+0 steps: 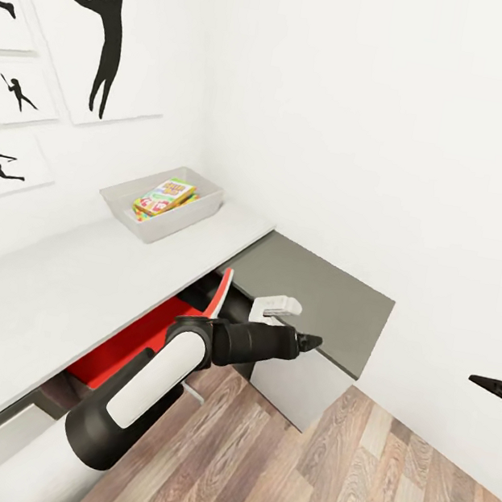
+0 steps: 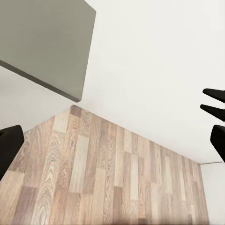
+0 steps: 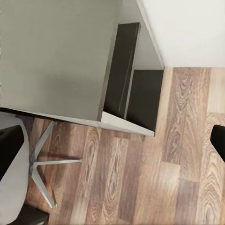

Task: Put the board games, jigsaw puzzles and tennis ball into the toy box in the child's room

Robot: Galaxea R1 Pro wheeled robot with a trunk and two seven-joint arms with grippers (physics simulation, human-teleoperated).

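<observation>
- The toy box (image 1: 163,205), a shallow pale bin, sits at the far end of the white worktop (image 1: 42,281) close to the wall, and a colourful board game (image 1: 164,197) already lies flat inside it
- No other toy can be made out on the visible worktop, so the rest seem to lie elsewhere in the room
- The left tool (image 1: 307,341) is held out over the wooden floor (image 1: 312,474) beside the grey side unit (image 1: 321,295); its fingers are spread open with nothing between them
- The right tool (image 1: 488,384) hangs at the picture's edge; whether it is spread or closed I cannot tell
- Both arms look parked free of furniture, probably for driving
- A red chair (image 1: 142,339) is tucked under the worktop
</observation>
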